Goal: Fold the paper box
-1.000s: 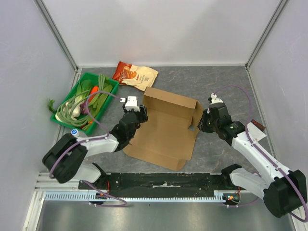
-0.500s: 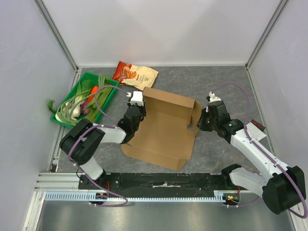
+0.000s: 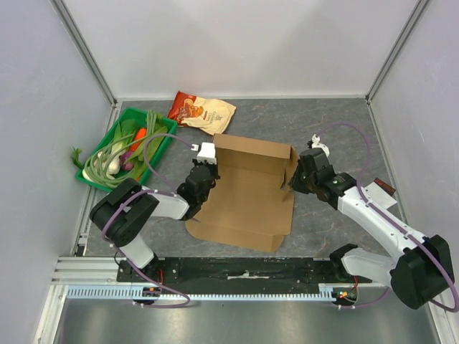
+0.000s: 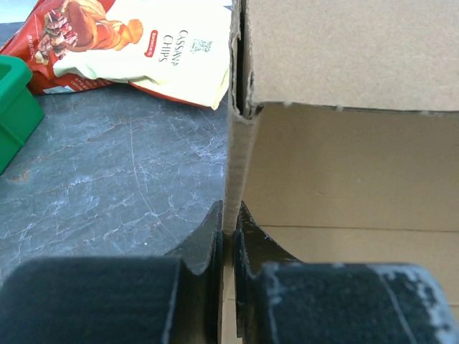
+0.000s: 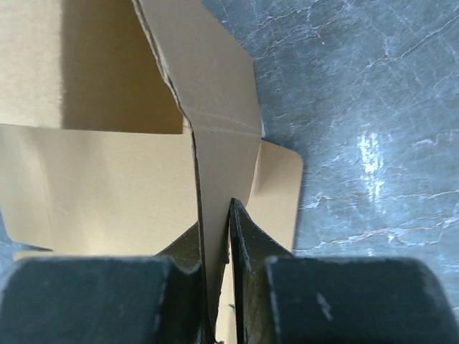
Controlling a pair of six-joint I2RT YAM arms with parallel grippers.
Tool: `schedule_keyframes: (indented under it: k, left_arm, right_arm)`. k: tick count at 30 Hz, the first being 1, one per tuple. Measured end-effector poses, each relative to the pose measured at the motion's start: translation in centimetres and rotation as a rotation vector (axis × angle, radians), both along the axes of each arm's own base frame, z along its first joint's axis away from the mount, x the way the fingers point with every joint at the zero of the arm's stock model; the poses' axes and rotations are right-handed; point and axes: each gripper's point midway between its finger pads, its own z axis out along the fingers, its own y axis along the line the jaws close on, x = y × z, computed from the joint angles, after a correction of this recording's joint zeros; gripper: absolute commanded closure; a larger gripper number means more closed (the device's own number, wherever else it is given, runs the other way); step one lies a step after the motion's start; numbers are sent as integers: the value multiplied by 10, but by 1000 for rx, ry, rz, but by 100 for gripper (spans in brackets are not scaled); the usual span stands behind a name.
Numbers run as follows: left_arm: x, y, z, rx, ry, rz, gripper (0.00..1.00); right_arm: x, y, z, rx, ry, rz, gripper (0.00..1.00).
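The cream-and-red snack bag [image 4: 165, 50] lying on the grey marbled bench [image 4: 107, 186] carries dark capital lettering in two lines. It reads "CASSAVA CHIPS", though the last letter of the first word is unclear. Beside the words are a small crest and a red tab with white print, both too small to read.

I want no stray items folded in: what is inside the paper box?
Only bare cardboard shows inside the paper box, no loose item. The right gripper covers a little of its right corner.
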Motion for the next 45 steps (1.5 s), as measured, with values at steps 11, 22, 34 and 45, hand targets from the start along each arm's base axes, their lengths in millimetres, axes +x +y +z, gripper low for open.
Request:
schedule_keyframes:
  k: [11, 22, 34, 45]
  left_arm:
    - [-33, -14, 3, -23, -10, 38, 98]
    - [-47, -6, -6, -41, 10, 38, 98]
    - [-49, -5, -6, -49, 4, 34, 98]
    - [-49, -6, -6, -49, 4, 32, 98]
  right_arm:
    - [2, 15, -6, 7, -109, -88, 70]
    - [3, 44, 7, -124, -285, 386, 19]
    - [14, -19, 137, -146, -588, 240, 2]
    - [65, -166, 31, -468, -71, -210, 6]
